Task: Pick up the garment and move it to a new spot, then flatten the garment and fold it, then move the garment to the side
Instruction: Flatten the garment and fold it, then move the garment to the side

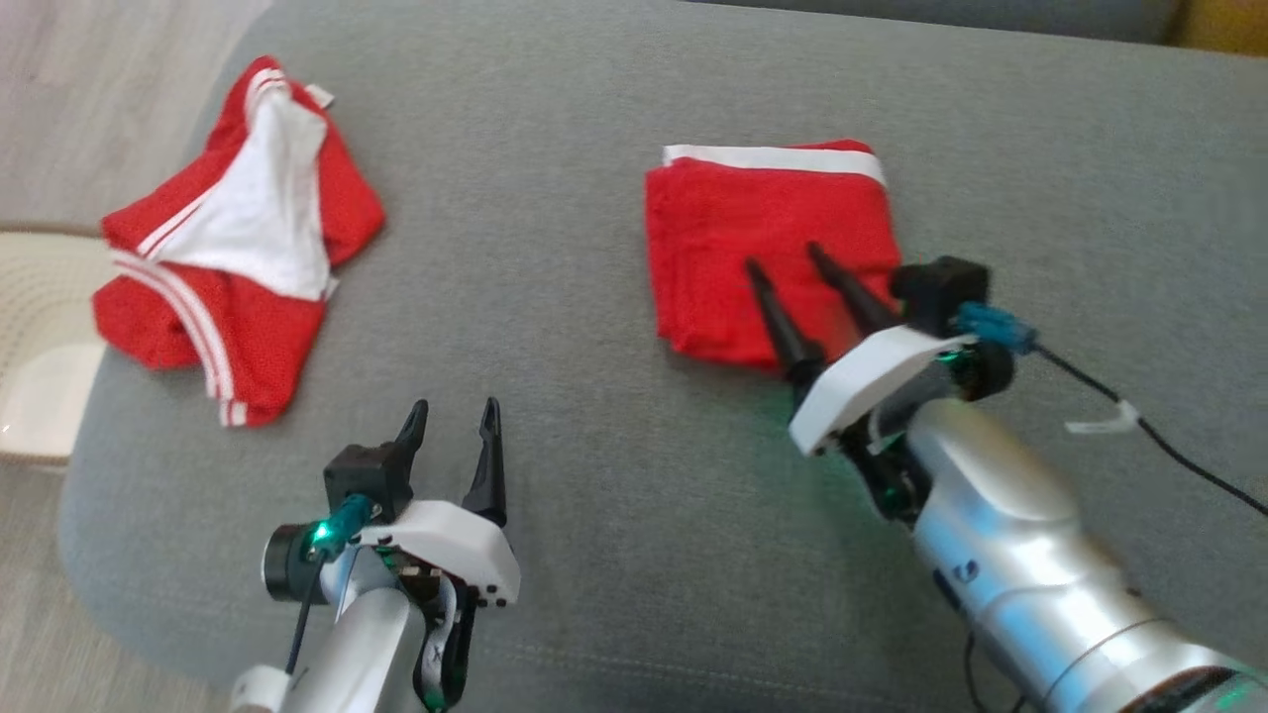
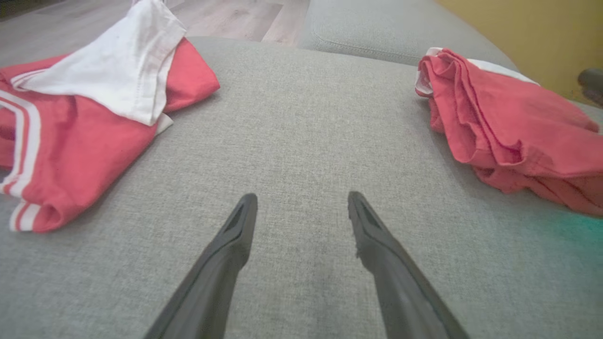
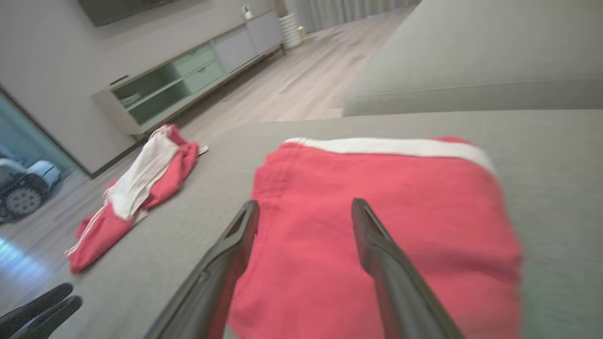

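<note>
Maybe pinch the soft, light garment (image 1: pixel 713 218) at its thick edge; right gripper (image 1: pixel 784 254) and left gripper (image 1: pixel 456 406) are spread, empty.

Red and white cloth on grey upholstery.
The folded red mesh garment (image 1: pixel 713 228) is plain red on top, with one white band along its far edge. The crumpled red garment (image 1: pixel 149 332) shows a white inner face and paired white stripes on its trim. The woven sofa cushion (image 1: pixel 555 248) is heathered mid-grey. The left gripper (image 1: pixel 456 406) and right gripper (image 1: pixel 784 254) have black fingers, white housings and a green glow.
</note>
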You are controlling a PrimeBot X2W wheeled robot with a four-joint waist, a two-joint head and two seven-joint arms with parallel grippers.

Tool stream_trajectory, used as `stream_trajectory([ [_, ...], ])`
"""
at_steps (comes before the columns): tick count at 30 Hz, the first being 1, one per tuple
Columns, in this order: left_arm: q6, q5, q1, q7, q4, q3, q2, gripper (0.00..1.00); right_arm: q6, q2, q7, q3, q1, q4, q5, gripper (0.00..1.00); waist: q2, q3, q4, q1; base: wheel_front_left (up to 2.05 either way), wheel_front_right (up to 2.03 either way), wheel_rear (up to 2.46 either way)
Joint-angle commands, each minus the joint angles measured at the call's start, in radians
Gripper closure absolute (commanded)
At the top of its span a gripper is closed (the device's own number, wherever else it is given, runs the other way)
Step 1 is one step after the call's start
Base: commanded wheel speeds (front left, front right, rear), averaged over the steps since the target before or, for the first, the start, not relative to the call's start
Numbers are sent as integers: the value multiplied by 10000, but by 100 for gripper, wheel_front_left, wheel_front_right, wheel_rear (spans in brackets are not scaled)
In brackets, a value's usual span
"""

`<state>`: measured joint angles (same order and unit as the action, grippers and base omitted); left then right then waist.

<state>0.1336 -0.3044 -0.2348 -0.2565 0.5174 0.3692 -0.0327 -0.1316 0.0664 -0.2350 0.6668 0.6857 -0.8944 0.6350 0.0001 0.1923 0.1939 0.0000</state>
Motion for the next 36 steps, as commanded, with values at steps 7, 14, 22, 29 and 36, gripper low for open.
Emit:
stream_trajectory([
  [7,137,328,-327,-53,-369,-729,-175,0,9,327,-263,-2924,-352,1069,-1534,0,-1,-31,-920,0,0,0,0],
  [14,188,591,-203,-53,-430,-1105,-175,0,9,98,-266,-5678,-2217,2671,-3623,0,-1,-197,-1380,0,0,0,0],
  [22,222,1111,245,-53,-635,-1544,-175,0,9,-147,-267,-6516,-3630,3507,-5013,0,-1,-627,-1743,0,0,0,0],
  [29,159,1407,791,-53,-745,-1728,-175,0,9,-159,-267,-6059,-4126,3549,-4564,0,-1,-1012,-1846,0,0,0,0],
  [36,154,1599,1114,-53,-871,-1874,-175,0,9,-160,-267,-5787,-4222,3455,-4267,0,-1,-1118,-1864,0,0,0,0],
])
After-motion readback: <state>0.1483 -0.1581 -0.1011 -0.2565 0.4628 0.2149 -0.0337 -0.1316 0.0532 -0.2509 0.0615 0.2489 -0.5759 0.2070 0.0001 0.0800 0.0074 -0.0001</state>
